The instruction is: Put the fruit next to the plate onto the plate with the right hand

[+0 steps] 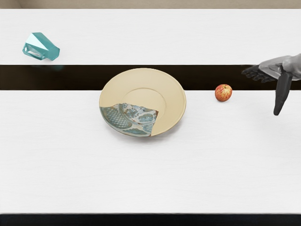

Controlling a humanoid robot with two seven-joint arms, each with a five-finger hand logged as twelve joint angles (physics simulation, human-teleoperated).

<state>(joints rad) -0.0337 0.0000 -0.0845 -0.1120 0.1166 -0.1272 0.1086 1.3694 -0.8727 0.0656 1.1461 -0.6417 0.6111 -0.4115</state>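
So the apple [223, 92] is sitting on the white tabletop [150, 179], a bit to the right of the tan plate [171, 92], not touching it. The right robot hand [275, 70] hangs at the right edge, off to the apple's right, fingers loose and spread, holding nothing. A teal cup [41, 47] sits tilted far left.

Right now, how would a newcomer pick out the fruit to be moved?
Find the big tan plate in the middle of the table. Just to its right, not touching it, sits an apple, between plate and right hand. It is the only small, round, red-yellow thing.
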